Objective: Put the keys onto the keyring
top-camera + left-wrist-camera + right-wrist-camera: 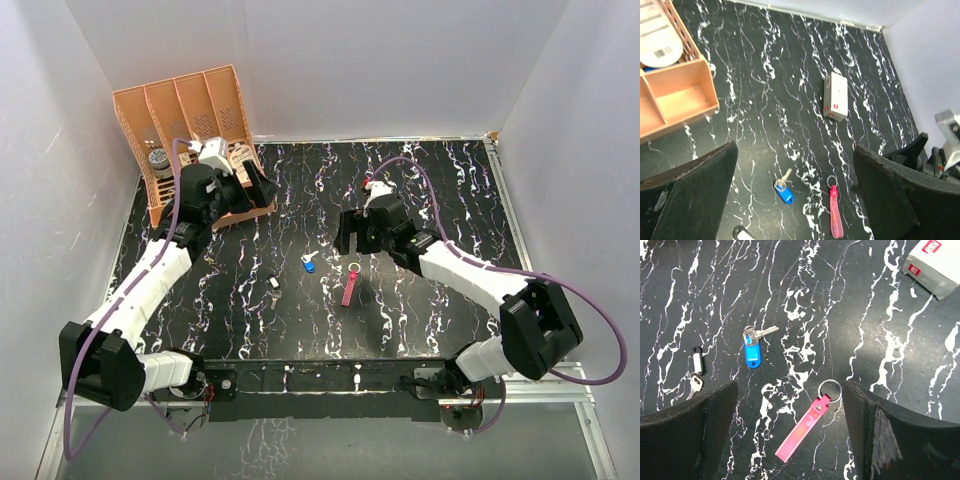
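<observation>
Black marble-patterned table, veined in white and walled in white, fills the overhead view. The left gripper sits at the far left, just in front of an orange desk organiser, with its jaws spread and holding nothing. The right gripper is near the middle of the table, jaws also apart and empty. The task items lie flat between the two arms. There is a blue key, and a dark key nearer the arm bases and to the left of it. The keyring, a silver ring on a pink-red strap, lies just right of the blue key and just in front of the right gripper. Neither key is on the ring.

Left wrist view: the left gripper shows two black fingers standing wide apart, with only table between them. Beyond them lie the blue key and, to its right and apart from it, the keyring. The dark key barely shows at the bottom edge. A white box with red labels lies farther off, and a corner of the organiser fills the upper left.

Right wrist view: the right gripper is open wide, with nothing in its grasp. The keyring lies on the table in the gap between the fingers, its ring end pointing away. The blue key lies farther off to the picture's left. The dark key is at the far left edge. The white box is cut off at the top right corner.
</observation>
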{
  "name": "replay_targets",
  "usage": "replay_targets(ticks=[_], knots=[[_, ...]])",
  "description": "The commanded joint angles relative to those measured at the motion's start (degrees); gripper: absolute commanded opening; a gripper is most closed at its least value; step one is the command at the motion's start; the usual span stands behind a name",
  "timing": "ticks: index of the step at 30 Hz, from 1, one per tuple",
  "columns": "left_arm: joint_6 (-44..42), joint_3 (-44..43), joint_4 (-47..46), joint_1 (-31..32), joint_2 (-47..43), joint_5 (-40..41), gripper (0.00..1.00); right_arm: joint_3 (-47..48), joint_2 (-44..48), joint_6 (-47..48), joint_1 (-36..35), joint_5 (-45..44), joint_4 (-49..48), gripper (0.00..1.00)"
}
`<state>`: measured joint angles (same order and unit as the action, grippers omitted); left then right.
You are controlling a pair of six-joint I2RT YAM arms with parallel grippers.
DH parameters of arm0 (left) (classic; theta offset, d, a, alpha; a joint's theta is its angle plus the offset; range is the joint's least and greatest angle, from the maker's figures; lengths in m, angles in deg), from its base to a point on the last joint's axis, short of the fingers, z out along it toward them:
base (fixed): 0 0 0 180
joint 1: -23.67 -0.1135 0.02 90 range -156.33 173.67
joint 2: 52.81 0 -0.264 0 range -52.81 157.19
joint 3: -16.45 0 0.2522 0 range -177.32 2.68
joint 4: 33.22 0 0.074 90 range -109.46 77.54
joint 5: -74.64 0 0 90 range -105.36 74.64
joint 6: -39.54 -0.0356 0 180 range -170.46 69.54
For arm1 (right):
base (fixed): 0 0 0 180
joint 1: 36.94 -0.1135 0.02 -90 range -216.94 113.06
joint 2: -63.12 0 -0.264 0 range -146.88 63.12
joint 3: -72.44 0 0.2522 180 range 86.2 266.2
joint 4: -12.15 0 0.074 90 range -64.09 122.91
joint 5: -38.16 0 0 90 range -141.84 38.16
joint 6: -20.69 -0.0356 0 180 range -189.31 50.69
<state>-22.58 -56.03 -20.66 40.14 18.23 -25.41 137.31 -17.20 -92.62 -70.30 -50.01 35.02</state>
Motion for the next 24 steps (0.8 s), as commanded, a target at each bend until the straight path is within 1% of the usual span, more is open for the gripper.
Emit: replay_targets(ticks=[1,4,7,14,19,24], knots=[[-0.03,3.51,1.3,3.63,-0.86,1.25,0.99,5.15,0.78,-0.78,-0.39,-4.05,6.34,0.81],[0.0,5.61,1.19,6.15,-0.84,3.4,0.99,4.8,1.29,-2.52,-1.51,-5.17,10.24,0.78],[-0.32,5.4,1.8,7.77,0.2,4.89,0.99,3.5,2.42,-5.63,-2.4,-5.33,12.43,0.72],[-0.81,4.25,0.81,9.8,2.66,5.52,0.99,-1.37,4.09,-11.78,-4.52,-5.7,13.32,0.61],[-0.82,4.55,0.39,10.59,3.37,5.71,0.99,-3.52,2.99,-14.8,-7.35,-6.87,12.96,0.6],[-0.96,4.96,0.57,10.88,2.73,6.24,0.99,-3.98,0.55,-15.86,-9.04,-7.73,12.2,0.59]])
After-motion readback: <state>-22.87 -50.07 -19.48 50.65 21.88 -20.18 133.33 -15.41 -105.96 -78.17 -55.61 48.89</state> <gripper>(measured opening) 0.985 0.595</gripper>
